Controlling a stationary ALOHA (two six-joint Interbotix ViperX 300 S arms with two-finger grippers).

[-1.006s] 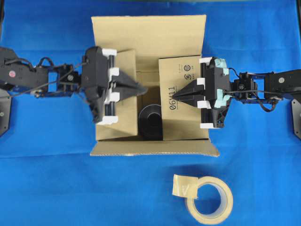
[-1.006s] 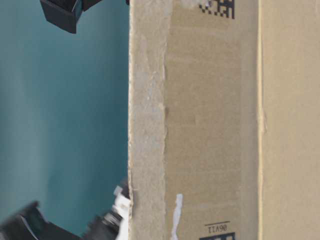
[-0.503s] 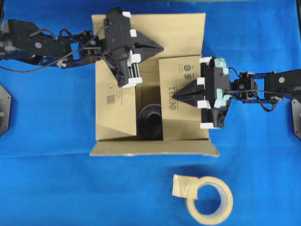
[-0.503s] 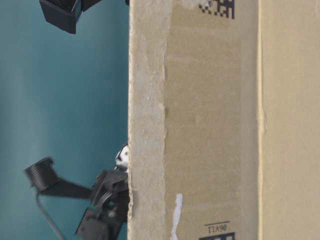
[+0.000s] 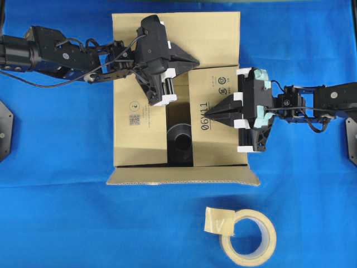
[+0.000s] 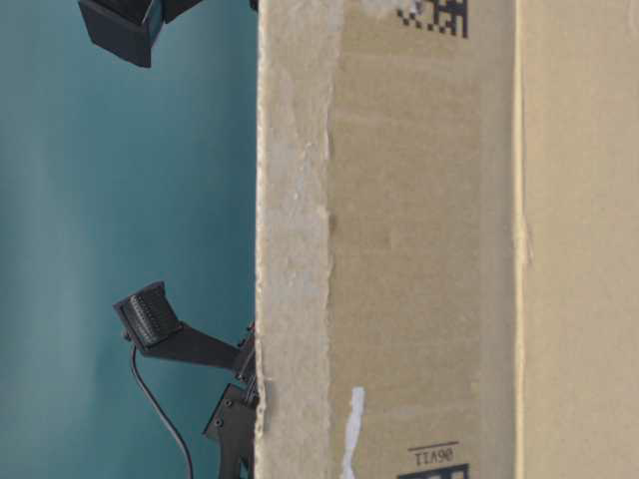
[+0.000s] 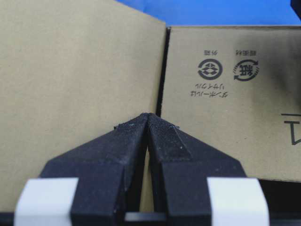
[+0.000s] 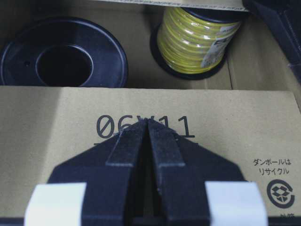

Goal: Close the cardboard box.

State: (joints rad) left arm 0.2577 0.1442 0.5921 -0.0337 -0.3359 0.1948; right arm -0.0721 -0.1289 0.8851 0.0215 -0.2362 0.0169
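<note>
Claw tips of the right claw (image 5: pixel 207 115) are pressed together with nothing between them, resting on the right flap of the cardboard box (image 5: pixel 178 97) just beside the printed "06V11" (image 8: pixel 143 127). That flap lies folded down nearly flat over the right side of the opening. The left claw (image 5: pixel 193 59) is likewise closed to a point and holds nothing; it sits at the far end of the box, its tip over the seam where the far flap (image 7: pixel 70 84) meets the right flap (image 7: pixel 235 94). The left flap (image 5: pixel 139 125) is folded down too, showing a small QR mark and a round stamp. A gap between the two side flaps exposes the inside, where a black spool (image 8: pixel 63 59) and a reel of yellow wire (image 8: pixel 197 40) stand side by side on the box floor. The near flap (image 5: pixel 184 176) hangs open toward the viewer.

The box stands in the middle of the blue bench (image 5: pixel 56 223), between the two arms. In the table-level view its brown wall (image 6: pixel 419 249) fills most of the frame. A beige tape roll (image 5: pixel 248 237) with a loose end lies on the bench in front of the box, well apart from it.
</note>
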